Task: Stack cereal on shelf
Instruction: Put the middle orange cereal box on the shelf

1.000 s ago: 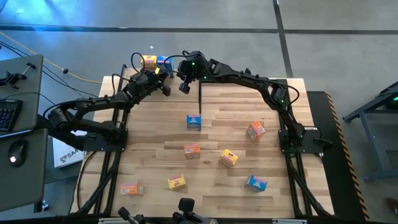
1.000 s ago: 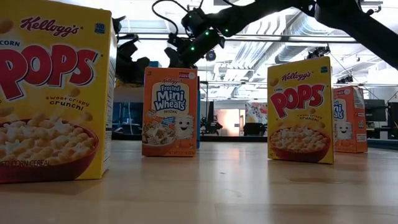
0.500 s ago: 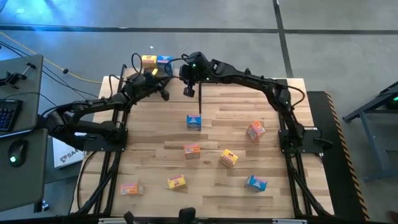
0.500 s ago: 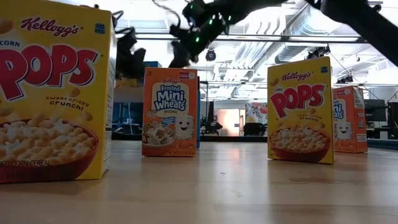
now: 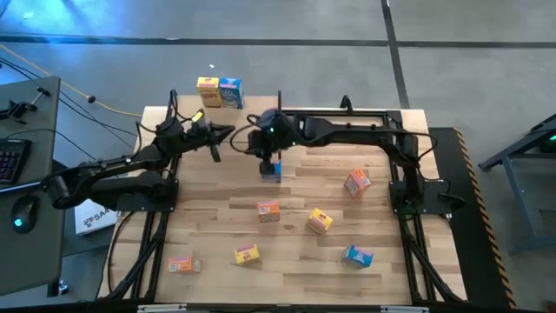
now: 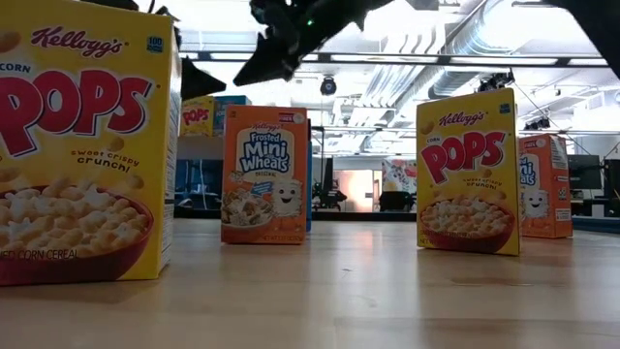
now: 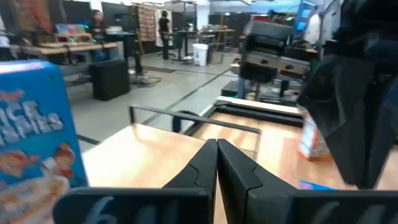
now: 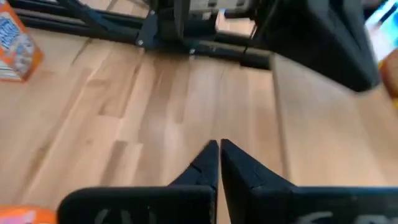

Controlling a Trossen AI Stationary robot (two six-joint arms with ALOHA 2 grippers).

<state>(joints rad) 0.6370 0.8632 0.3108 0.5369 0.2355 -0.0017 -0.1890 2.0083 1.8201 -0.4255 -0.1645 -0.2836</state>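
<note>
A yellow cereal box (image 5: 208,91) and a blue one (image 5: 230,91) stand upright on the shelf (image 7: 140,155) at the table's far left corner. My left gripper (image 5: 224,133) is shut and level, just near of the shelf, holding nothing; its wrist view has the blue box (image 7: 34,130) beside it. My right gripper (image 5: 266,159) is shut, tilted downward, and hangs above another blue box (image 5: 273,172) standing on the table. Its closed fingers (image 8: 219,158) show only bare wood beneath them.
Loose cereal boxes stand on the table: orange (image 5: 357,182), orange (image 5: 268,209), yellow (image 5: 320,221), blue (image 5: 357,256), yellow (image 5: 247,255), orange (image 5: 180,264). Big in the low view are a yellow box (image 6: 82,145), an orange box (image 6: 263,174) and another yellow box (image 6: 469,173).
Both grippers have drawn away from the shelf, staying shut. The left one has pulled back toward the near edge and swung round toward the right edge. The right one has come toward the near edge until it is over the blue box. The two boxes on the shelf have stayed put.
</note>
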